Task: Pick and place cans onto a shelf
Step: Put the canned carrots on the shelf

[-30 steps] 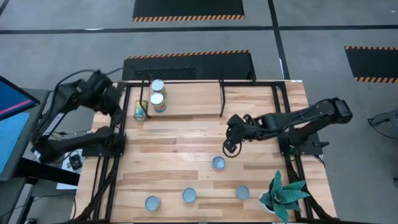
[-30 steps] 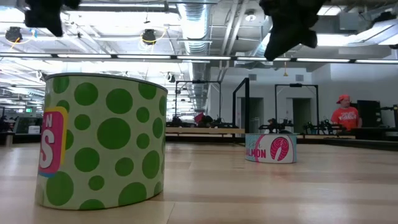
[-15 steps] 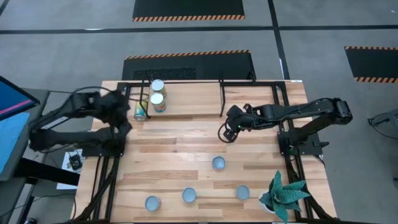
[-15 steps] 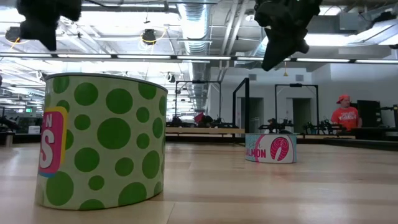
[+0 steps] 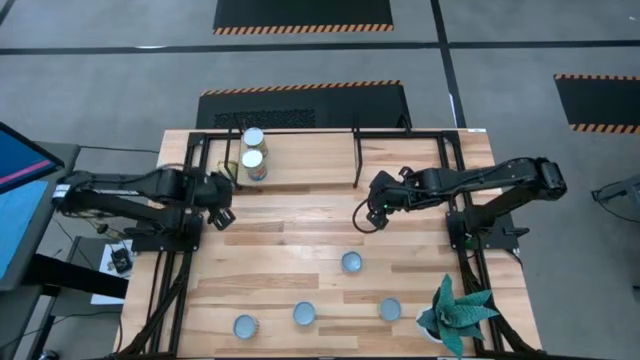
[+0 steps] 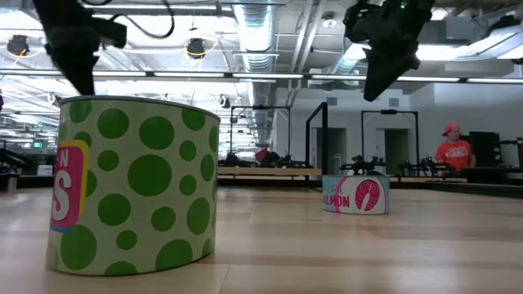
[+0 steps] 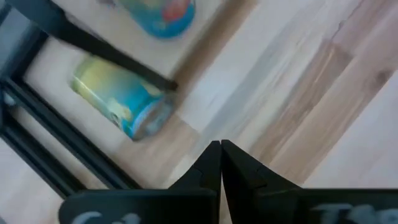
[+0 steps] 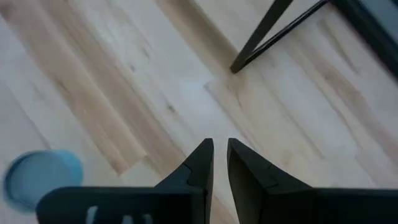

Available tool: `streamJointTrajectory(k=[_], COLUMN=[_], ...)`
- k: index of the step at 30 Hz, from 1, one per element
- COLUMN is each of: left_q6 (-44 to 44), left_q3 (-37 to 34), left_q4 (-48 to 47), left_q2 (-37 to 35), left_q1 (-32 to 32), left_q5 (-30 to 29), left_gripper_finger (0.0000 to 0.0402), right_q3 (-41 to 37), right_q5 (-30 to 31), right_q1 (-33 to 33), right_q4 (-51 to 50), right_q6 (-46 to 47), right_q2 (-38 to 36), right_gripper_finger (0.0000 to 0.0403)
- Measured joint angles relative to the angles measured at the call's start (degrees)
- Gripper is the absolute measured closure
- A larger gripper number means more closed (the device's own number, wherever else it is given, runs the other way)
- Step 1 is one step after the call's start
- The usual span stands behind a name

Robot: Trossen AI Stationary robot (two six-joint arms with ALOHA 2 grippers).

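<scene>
Two cans (image 5: 253,138) (image 5: 254,161) stand upright on the shelf (image 5: 320,160) near its left end. A yellow and blue can (image 7: 121,102) lies on its side at the shelf's front left corner. Several more cans stand on the table: one (image 5: 351,262) at the middle and others (image 5: 304,314) along the near edge. My left gripper (image 5: 224,214) (image 7: 221,149) hangs shut and empty over the table, just nearer than the lying can. My right gripper (image 5: 365,215) (image 8: 221,155) hovers in front of the shelf's right end, its fingers a narrow gap apart with nothing between them.
A green spiky plant (image 5: 455,310) stands at the near right corner. The shelf's thin black legs (image 8: 273,28) rise just beyond my right gripper. In the low view, a green dotted can (image 6: 135,184) stands close and a salmon can (image 6: 357,194) farther back. A person in orange (image 6: 453,151) is in the room behind.
My left arm has swung from beyond the shelf's left end toward the table's near side and sunk, turning its wrist; it now hangs over the table in front of the lying can. My right gripper has drifted a little toward the shelf and tipped slightly.
</scene>
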Motion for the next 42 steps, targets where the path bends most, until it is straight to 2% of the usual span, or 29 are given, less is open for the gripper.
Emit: streamJointTrajectory(k=[8,16,19,29,33,39,42], left_q6=[-17.54,-27.69,-28.38,-26.95,-26.06,-24.23,-25.74], left_q3=[-4.85,-8.10,-9.26,-14.53,-14.38,-13.31,-13.06], left_q4=[-2.73,-4.68,-4.10,1.98,2.31,2.36,2.98], left_q2=[5.92,14.24,15.48,15.50,15.41,13.85,12.83], left_q1=[-11.57,-15.78,-16.61,-17.69,-17.71,-17.67,-17.13], left_q5=[-10.36,-16.27,-17.74,-17.29,-17.43,-21.96,-21.03], left_gripper_finger=[0.0401,0.0401,0.0401,0.0401,0.0401,0.0401,0.0401], right_q3=[0.00,0.00,0.00,0.00,0.00,0.00,0.00], right_q5=[1.71,2.04,2.48,5.05,5.03,5.03,5.01], right_q1=[-0.15,-0.15,-0.15,-0.15,-0.15,-0.15,-0.15], right_q4=[0.24,0.33,0.11,-1.59,-1.49,-1.41,-1.13], right_q6=[0.04,0.07,-0.22,-0.41,-0.39,-0.37,0.22], right_q2=[0.00,0.00,0.00,0.00,0.00,0.00,0.00], right_gripper_finger=[0.0333,0.0333,0.0333,0.0333,0.0333,0.0333,0.0333])
